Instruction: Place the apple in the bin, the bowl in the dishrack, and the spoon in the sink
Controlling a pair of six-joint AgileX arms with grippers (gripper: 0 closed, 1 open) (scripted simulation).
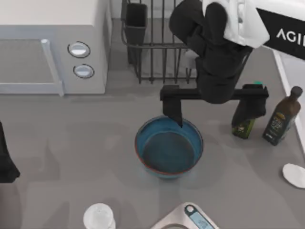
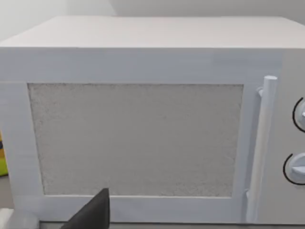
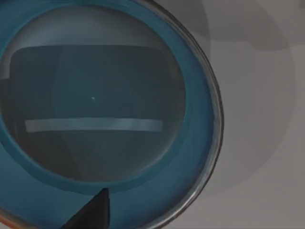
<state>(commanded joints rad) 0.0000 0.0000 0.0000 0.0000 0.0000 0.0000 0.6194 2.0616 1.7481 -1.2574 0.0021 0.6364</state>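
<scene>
The blue bowl (image 1: 169, 148) with its reddish-brown rim rests on the grey table, and its dark inside (image 3: 95, 100) lies under the right wrist camera. My right gripper (image 1: 210, 120) hovers open above the bowl's far edge; one finger (image 1: 174, 110) is over the rim, the other is beside a green bottle. One black fingertip (image 3: 93, 212) shows over the bowl's wall. The black wire dishrack (image 1: 157, 45) stands behind the arm. The spoon's white oval end (image 1: 293, 174) lies at the right edge. The sink's pale rim (image 1: 291, 67) runs along the far right. Apple and bin are out of view.
A white microwave (image 1: 52, 47) fills the back left and faces my parked left gripper (image 2: 93, 214) at the table's left edge (image 1: 7, 164). A dark oil bottle (image 1: 282, 117) and a green bottle (image 1: 244, 128) stand right of the bowl. A translucent cup (image 1: 99, 217) and a scale (image 1: 188, 219) sit in front.
</scene>
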